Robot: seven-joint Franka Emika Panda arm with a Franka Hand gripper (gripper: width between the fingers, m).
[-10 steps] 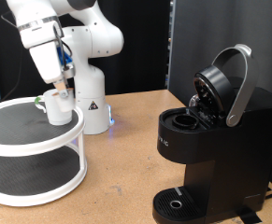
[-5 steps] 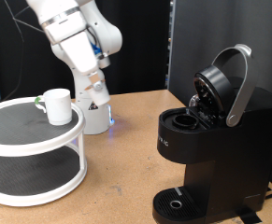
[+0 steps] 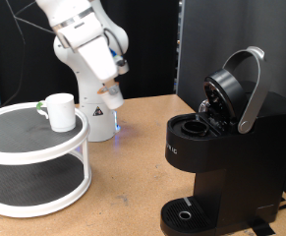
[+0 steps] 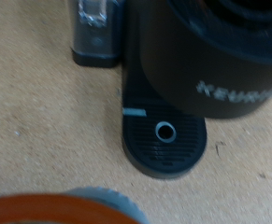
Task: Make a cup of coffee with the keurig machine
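The black Keurig machine (image 3: 216,157) stands at the exterior view's right with its silver-rimmed lid (image 3: 231,88) raised and the pod chamber (image 3: 192,126) open. The white mug (image 3: 60,110) sits on the top shelf of a round white stand (image 3: 34,147) at the left. My gripper (image 3: 114,96) hangs in the air between the stand and the machine, well above the table. In the wrist view a blurred round pod with an orange rim (image 4: 61,210) sits close between my fingers. Beyond it are the Keurig's front (image 4: 210,56) and its round drip base (image 4: 164,135).
The robot's white base (image 3: 95,113) stands behind the stand on the wooden table (image 3: 133,177). A dark backdrop closes the back. A grey-and-clear block (image 4: 96,33) stands beside the machine in the wrist view.
My gripper has left the mug on the stand, risen and swung towards the exterior view's right, nearer the Keurig. The mug stayed on the stand.
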